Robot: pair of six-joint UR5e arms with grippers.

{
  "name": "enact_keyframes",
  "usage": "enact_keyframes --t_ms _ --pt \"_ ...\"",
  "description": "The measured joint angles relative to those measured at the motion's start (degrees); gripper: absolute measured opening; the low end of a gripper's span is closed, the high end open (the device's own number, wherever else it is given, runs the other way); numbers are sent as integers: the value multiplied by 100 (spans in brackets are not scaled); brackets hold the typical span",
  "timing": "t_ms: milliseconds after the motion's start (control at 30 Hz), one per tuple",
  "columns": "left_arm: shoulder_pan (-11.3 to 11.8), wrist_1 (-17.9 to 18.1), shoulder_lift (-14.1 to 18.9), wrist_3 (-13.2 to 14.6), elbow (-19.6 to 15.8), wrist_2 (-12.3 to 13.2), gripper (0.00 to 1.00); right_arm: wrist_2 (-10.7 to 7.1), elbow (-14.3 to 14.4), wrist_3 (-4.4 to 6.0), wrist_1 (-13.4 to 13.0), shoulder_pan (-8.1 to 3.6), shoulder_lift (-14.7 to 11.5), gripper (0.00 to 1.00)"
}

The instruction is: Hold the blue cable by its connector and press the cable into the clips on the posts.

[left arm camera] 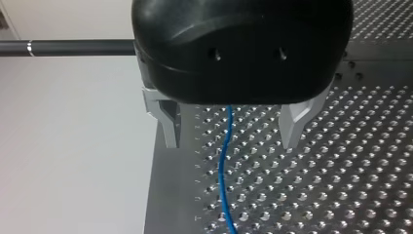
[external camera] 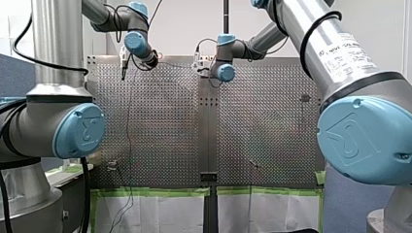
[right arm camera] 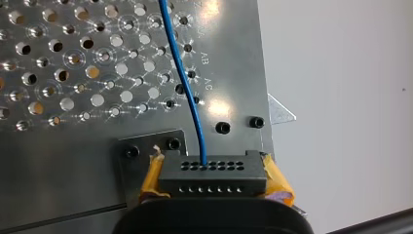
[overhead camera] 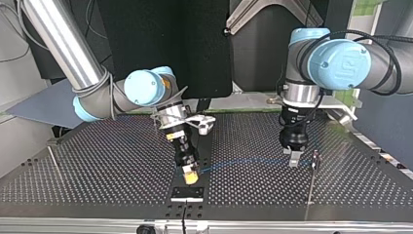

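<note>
Top view: my right end effector (overhead camera: 190, 176) leans low; the blue cable (overhead camera: 243, 162) runs from it to my left end effector (overhead camera: 293, 162), upright near a post (overhead camera: 311, 190). Left wrist view: fingers (left arm camera: 168, 124) wide, cable loose between, so it could slip aside. Right wrist view: yellow pads (right arm camera: 278, 181) clamp the connector (right arm camera: 213, 173); overpulling might free it

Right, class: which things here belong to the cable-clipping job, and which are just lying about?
Job: thin blue cable; black multi-hole plastic connector; my right gripper, yellow-padded; my left gripper, metal-fingered; slim upright metal post.
Lying about: green tape strip; white sheets.
</note>
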Motion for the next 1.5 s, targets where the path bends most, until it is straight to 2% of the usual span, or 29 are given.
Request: enact_keyframes --t_ms 233,567,1100,1133,1167,1200,1233,1267,1400,1500 --pt "-99 90 -225 -37 188 -109 100 0 1 0 -4 -2 2 0" --pt "-239 110 -641 -64 627 -432 100 -5 1 0 -5 -7 10 0" --pt "-254 114 -689 -30 708 -555 100 -8 1 -1 1 -10 29 0" --pt "-256 116 -689 -28 707 -561 94 -9 1 0 3 -9 30 0" --pt "-259 118 -690 -24 706 -575 71 -10 1 0 4 -8 31 0" --pt "-261 119 -690 -20 705 -592 71 -11 1 0 6 -8 31 0" --pt "-263 121 -690 -16 705 -615 15 -11 1 0 7 -7 31 0" --pt "-266 123 -689 -6 704 -654 0 -12 0 0 8 -6 31 0" --pt "-284 140 -688 69 694 -798 0 -16 1 0 14 -3 32 0" --pt "-308 224 -685 156 637 -811 0 -17 1 -1 17 -3 33 0"
